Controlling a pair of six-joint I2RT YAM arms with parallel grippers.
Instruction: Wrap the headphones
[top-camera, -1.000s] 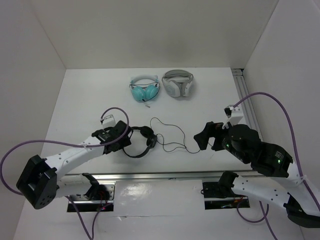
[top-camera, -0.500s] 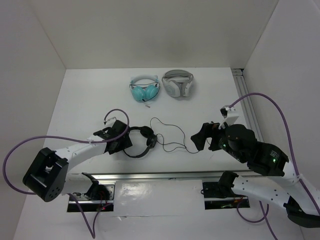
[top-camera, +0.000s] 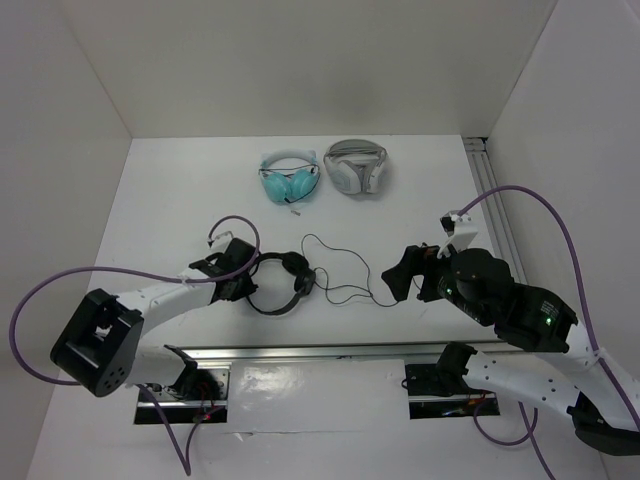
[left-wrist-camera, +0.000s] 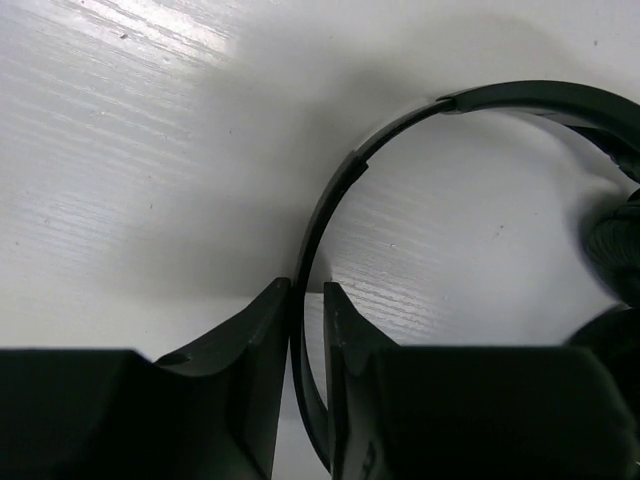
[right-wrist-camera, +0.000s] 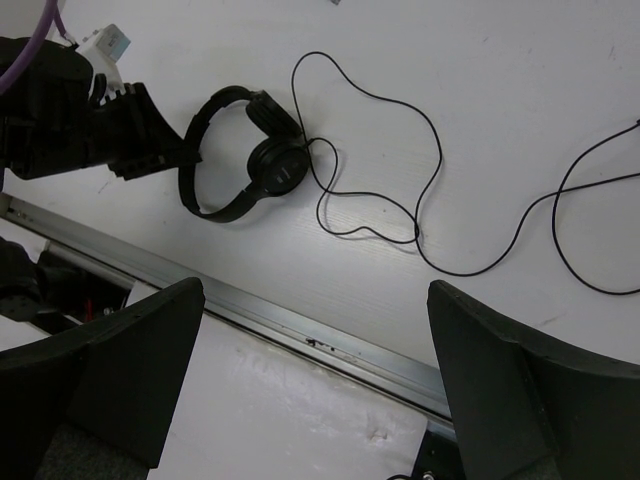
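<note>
White table across the whole top view. Right gripper right of centre, fingers spread wide, nothing between them, hovering above the table. Left gripper left of centre, low on the table, fingers drawn almost together around the headband, apparently pinching it, though contact on both pads is hard to confirm.

Headphones lying flat just left of centre: black, thin hoop-like band, two small round earpads folded close together on the right side of the hoop. Long thin cable wandering in loose loops from the earpads toward the right gripper.

Teal pair and white-grey pair side by side at upper centre, well apart from the black set.

Stretch of band under the left gripper hidden from above. Earpads cut off at the right edge of the left wrist view. Cable's far end too fine to make out.
</note>
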